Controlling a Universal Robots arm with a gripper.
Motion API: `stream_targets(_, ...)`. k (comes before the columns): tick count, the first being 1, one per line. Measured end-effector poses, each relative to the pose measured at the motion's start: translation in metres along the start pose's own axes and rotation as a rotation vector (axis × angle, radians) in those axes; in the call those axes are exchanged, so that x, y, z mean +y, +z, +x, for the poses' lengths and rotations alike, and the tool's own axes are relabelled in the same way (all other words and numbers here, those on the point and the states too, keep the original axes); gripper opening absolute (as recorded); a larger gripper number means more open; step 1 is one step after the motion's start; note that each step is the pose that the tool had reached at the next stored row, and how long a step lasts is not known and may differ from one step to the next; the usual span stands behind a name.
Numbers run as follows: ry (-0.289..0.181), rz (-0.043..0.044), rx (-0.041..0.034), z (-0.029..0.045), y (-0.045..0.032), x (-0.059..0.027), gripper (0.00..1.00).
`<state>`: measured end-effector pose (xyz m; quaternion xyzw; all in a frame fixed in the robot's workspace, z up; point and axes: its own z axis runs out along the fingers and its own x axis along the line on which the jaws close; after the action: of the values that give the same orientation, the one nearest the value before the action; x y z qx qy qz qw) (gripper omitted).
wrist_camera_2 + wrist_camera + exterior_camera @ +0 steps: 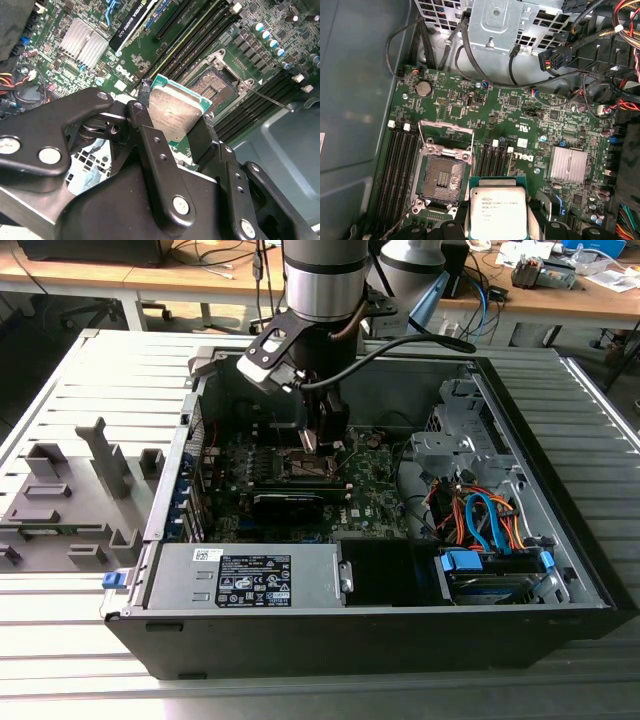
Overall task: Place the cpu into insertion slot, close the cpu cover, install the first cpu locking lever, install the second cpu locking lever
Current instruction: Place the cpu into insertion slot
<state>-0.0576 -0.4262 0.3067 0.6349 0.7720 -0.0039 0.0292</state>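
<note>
Now gripper point(175, 120) clamps cpu point(497, 212), print on top, nr open insertion slot point(441, 179).

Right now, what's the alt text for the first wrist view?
The gripper holds the cpu, metal top showing, beside the empty slot on the green board, not over it. The cover is swung open off the slot.
</note>
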Motion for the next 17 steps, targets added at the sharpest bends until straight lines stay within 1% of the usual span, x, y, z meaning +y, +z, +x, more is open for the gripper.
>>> stream_targets(17,0.027,0.0017,-0.0029,0.0000,0.0000,0.0000,0.54)
